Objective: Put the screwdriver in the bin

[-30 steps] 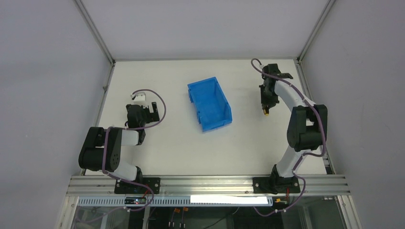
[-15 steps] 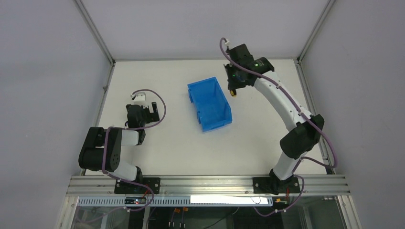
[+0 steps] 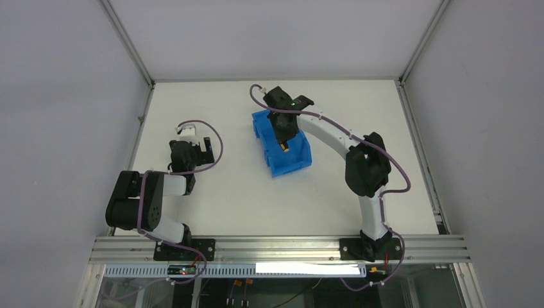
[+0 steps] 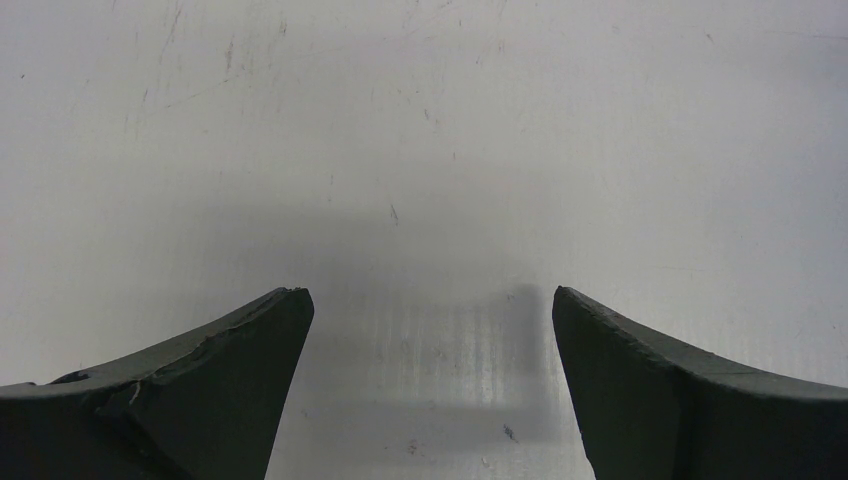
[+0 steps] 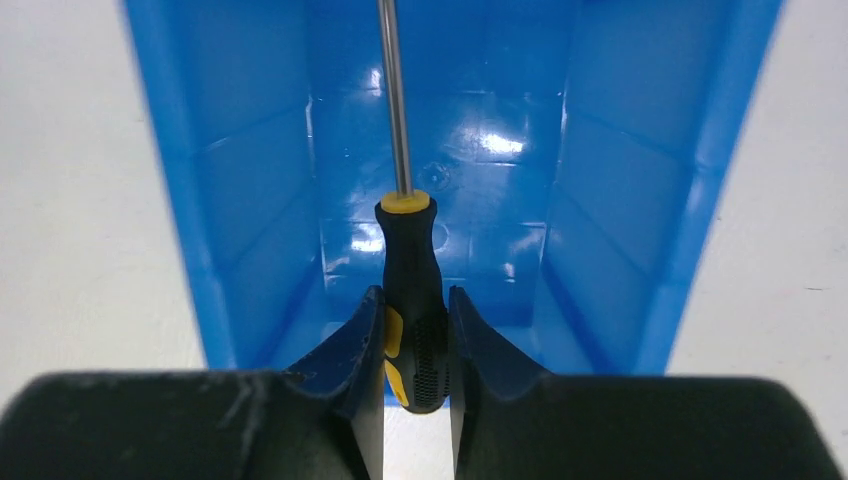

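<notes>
While it hangs over one bin (image 5: 240,200), right hand (image 5: 415,292) grips one screwdriver (image 5: 408,250) | left hand (image 4: 430,293) spread apart

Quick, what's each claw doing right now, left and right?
Left claw: open, holding nothing.
Right claw: closed on the screwdriver, above the bin.

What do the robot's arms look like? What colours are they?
Both arms are white tubes joined by chunky black joints: the left arm and the right arm. A purple cable loops along each one. The right arm's wrist has a tiny green light. The fingers are dark, curved wedges, a little scuffed.
</notes>
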Tool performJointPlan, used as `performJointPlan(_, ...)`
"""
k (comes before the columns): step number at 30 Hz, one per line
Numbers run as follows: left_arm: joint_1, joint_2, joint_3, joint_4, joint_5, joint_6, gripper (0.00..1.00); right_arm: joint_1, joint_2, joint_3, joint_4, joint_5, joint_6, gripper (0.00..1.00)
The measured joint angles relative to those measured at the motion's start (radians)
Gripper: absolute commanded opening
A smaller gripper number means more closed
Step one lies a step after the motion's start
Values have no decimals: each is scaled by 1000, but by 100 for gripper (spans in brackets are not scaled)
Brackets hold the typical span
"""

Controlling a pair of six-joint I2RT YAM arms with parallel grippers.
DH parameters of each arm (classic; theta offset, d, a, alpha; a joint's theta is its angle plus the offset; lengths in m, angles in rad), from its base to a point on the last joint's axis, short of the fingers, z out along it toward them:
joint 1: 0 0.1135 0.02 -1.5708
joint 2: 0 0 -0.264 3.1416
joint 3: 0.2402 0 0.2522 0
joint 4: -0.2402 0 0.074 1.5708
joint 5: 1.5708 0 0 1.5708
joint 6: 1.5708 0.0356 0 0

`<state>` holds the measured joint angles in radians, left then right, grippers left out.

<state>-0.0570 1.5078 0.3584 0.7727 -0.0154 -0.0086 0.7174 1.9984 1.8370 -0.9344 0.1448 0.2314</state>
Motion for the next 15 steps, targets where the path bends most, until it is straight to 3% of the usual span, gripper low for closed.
performJointPlan(8,0,0,0,0,0,0,100,-1,150,-58,61,0,11,1)
performJointPlan(12,0,0,0,0,0,0,100,-1,184,-81,85,0,19,17)
performJointPlan(15,0,0,0,0,0,0,100,-2,185,-83,100,0,26,35)
